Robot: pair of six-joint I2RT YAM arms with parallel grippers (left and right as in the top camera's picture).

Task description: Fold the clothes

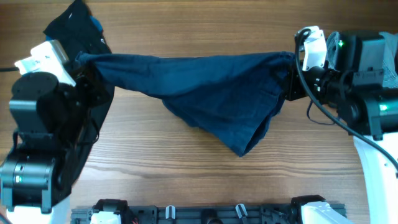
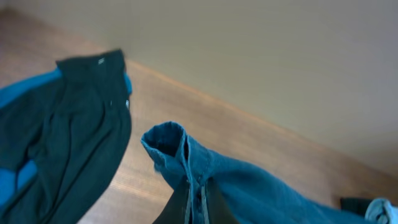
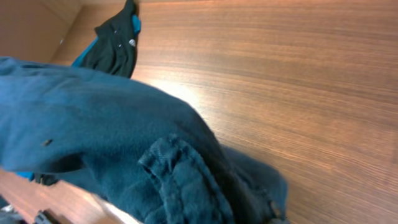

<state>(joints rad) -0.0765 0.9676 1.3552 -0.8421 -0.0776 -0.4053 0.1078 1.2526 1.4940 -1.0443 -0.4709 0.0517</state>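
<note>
Holding navy shorts (image 1: 205, 87) spread between both arms' clamped jaws, jacket (image 1: 71, 28) logo (image 3: 132, 42) too small to read

The shorts (image 1: 211, 87) in the middle of the frame are plain dark navy blue, and their seams have the same colour. The jacket (image 1: 71, 28) at the upper left is black with royal-blue panels and a small white mark. The table (image 1: 186, 168) is warm brown with fine darker grain lines. The left arm (image 1: 37, 106) and right arm (image 1: 367, 81) are black and white with small green lights. The wall (image 2: 280, 62) is beige.
</note>
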